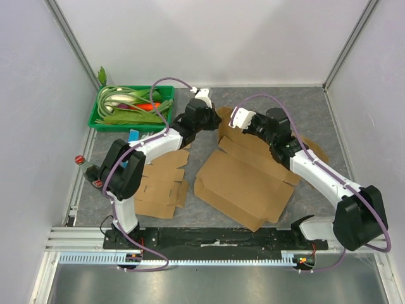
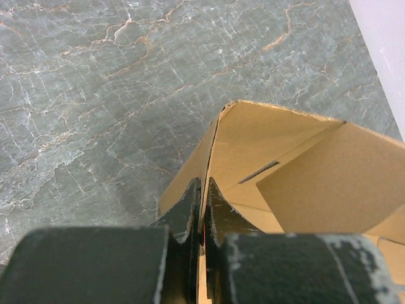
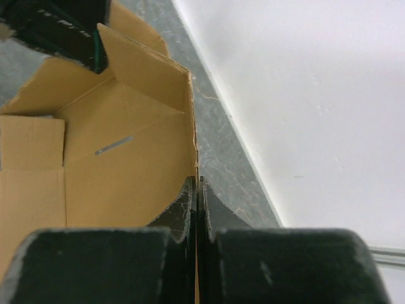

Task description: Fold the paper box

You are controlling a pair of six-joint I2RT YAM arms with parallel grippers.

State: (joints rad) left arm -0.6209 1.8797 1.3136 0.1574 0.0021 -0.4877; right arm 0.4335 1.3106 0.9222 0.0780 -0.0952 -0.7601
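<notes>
The paper box (image 1: 247, 183) is a brown cardboard blank lying partly unfolded in the middle of the table, with its far panels raised. My left gripper (image 1: 216, 122) is shut on the thin edge of one upright wall at the box's far left corner. In the left wrist view the jaws (image 2: 202, 185) pinch that wall, and the box's inside (image 2: 285, 145) opens out to the right. My right gripper (image 1: 235, 126) is shut on the edge of the neighbouring raised wall. In the right wrist view its jaws (image 3: 196, 182) clamp the cardboard (image 3: 126, 171), with the left arm's black end (image 3: 57, 28) at the top left.
A green basket (image 1: 95, 118) of vegetables stands at the back left. A stack of flat cardboard blanks (image 1: 161, 183) lies under the left arm, beside a blue item (image 1: 134, 135) and a red-capped bottle (image 1: 80, 159). White walls close in the back and sides.
</notes>
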